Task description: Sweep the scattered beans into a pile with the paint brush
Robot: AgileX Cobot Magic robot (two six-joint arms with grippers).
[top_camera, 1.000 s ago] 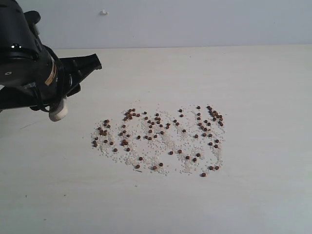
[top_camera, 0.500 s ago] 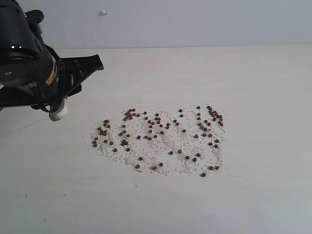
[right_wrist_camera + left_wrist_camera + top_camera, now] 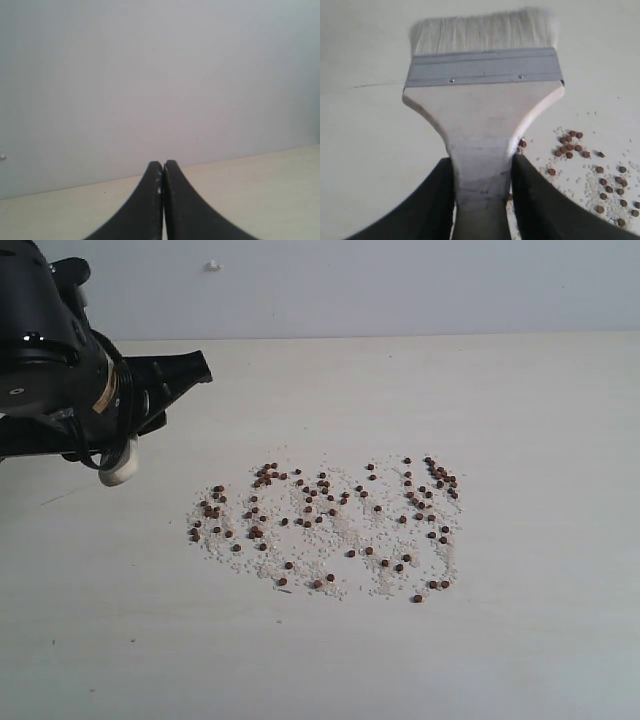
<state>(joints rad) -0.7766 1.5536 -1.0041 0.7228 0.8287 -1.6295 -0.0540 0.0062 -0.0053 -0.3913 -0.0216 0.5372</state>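
The beans (image 3: 325,520) lie scattered in a wide patch on the table, mixed with whitish crumbs; no pile has formed. My left gripper (image 3: 482,160) is shut on the pale handle of the paint brush (image 3: 482,107), whose silver band and whitish bristles point away from the fingers, above bare table. Some beans (image 3: 600,175) show beside the brush handle in the left wrist view. In the exterior view only a whitish bit of the brush (image 3: 119,466) shows under the black left arm (image 3: 60,370), left of the bean patch. My right gripper (image 3: 163,164) is shut on nothing, away from the beans.
The pale table (image 3: 520,410) runs back to a plain light wall (image 3: 400,285). Whitish crumbs (image 3: 385,580) spread through and around the beans. The right arm does not show in the exterior view.
The left arm with the brush has shifted only very slightly. The beans lie as before.
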